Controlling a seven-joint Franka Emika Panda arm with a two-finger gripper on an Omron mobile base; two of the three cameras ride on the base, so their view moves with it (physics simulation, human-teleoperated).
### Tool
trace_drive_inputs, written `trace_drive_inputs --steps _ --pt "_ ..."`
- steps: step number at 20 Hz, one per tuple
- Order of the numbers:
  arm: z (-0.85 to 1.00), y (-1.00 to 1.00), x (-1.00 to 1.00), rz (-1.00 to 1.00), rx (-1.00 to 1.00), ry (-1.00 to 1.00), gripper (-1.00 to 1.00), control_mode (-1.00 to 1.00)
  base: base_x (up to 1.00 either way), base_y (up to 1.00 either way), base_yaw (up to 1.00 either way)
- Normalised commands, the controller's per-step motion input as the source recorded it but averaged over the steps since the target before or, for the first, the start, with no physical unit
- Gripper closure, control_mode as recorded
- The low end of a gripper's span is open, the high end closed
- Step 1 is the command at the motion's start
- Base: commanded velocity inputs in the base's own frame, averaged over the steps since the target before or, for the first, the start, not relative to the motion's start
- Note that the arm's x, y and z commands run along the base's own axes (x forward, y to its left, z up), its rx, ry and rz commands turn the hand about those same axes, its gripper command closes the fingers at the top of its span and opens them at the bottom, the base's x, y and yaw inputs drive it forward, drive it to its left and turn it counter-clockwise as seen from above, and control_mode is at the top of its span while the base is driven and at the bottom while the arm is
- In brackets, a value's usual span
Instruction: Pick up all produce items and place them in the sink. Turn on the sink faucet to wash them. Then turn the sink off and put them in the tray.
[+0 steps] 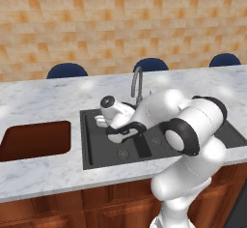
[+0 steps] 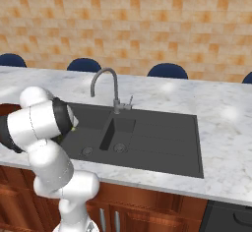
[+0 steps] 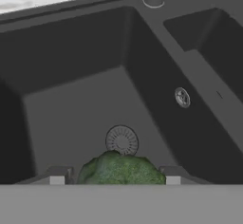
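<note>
gripper (image 3: pixel 115 176) clasping a green broccoli piece (image 3: pixel 120 169) above the round drain of the sink (image 3: pixel 76 109).

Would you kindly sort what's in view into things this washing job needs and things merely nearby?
Needed: broccoli, between the fingers over the sink; faucet; tray.

Nearby: blue chairs; marble counter; tiled wall; wooden cabinets.
</note>
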Motion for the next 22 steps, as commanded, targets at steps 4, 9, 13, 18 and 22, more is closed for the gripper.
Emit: trace_drive_inputs --steps 4,9,13,18,22 --pt "0.86 0.01 -0.05 0.01 -0.01 0.0 1.0 -1.0 0.0 0.0 0.0" --pt "0.58 0.15 -0.2 0.04 -0.01 0.0 1.0 -1.0 0.0 0.0 0.0" --pt "0.13 0.08 -0.47 0.06 0.0 -0.04 1.0 -1.0 0.0 0.0 0.0" --pt "0.28 0.21 -0.3 0.12 0.0 -0.03 1.0 -1.0 0.0 0.0 0.0" --pt "0.3 0.29 -0.13 0.14 0.0 0.0 1.0 -1.0 0.0 0.0 0.0"
